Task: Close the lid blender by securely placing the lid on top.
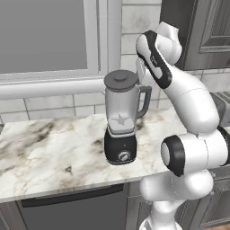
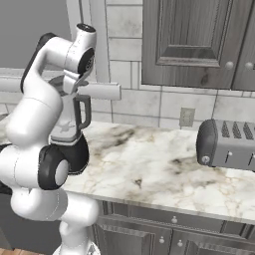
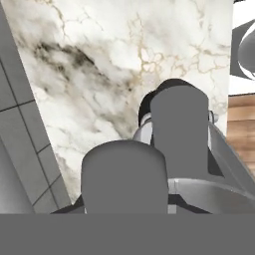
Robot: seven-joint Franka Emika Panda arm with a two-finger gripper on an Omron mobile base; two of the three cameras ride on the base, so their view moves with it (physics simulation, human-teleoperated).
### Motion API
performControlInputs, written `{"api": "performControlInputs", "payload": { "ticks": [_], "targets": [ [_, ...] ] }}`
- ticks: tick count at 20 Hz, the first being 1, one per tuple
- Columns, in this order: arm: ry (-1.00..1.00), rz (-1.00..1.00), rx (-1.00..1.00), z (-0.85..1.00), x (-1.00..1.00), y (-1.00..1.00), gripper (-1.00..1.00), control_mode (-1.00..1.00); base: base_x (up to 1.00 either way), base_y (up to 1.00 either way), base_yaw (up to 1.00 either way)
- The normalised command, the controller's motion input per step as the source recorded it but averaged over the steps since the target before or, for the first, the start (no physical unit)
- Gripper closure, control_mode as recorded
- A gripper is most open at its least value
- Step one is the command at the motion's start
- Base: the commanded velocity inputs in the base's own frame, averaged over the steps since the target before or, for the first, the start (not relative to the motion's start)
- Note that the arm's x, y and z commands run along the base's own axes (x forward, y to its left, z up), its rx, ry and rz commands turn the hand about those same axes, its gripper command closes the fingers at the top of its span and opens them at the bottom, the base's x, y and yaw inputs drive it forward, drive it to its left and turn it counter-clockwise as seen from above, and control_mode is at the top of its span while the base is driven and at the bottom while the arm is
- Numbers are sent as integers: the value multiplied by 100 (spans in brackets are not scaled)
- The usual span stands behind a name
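The blender (image 1: 120,130) is seen standing upright on the marble desk (image 1: 49,143), near its front edge, with its black base and silver dial facing the room. The lid (image 1: 120,80) is seen at the rim of the clear jar, its small knob at the centre pointing up. From the left base view it appears level and centred, but whether it is seated, and how firmly it is pressed home, cannot be told.

The arm is folded high and close behind the jar, on the handle (image 1: 145,101) side. This posture is judged to keep the hand just above and behind the rim, where a lid would be lowered or let go.

In the hand view the claw (image 3: 149,149) is seen looking down past the jar toward the desk, with the grey lid and the jar's grey handle filling the lower part. The two appear offset, the lid nearer and the handle farther, but whether the fingers are spread or drawn together cannot be told.

A grey toaster (image 2: 228,144) lies well apart on the right of the desk, clear of the work. Dark cabinets (image 2: 194,42) hang above it.

Whether the task is done cannot be told; for that the lid must be seated on the jar and let go.
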Motion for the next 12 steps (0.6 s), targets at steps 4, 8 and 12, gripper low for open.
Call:
{"api": "performControlInputs", "payload": {
  "ticks": [4,8,12],
  "targets": [
    [-9,0,0,0,-38,41,100,-100,0,0,0],
    [-8,2,0,0,-8,16,100,-100,0,0,0],
    [0,6,0,-4,1,0,100,-100,0,0,0]
  ]
}}
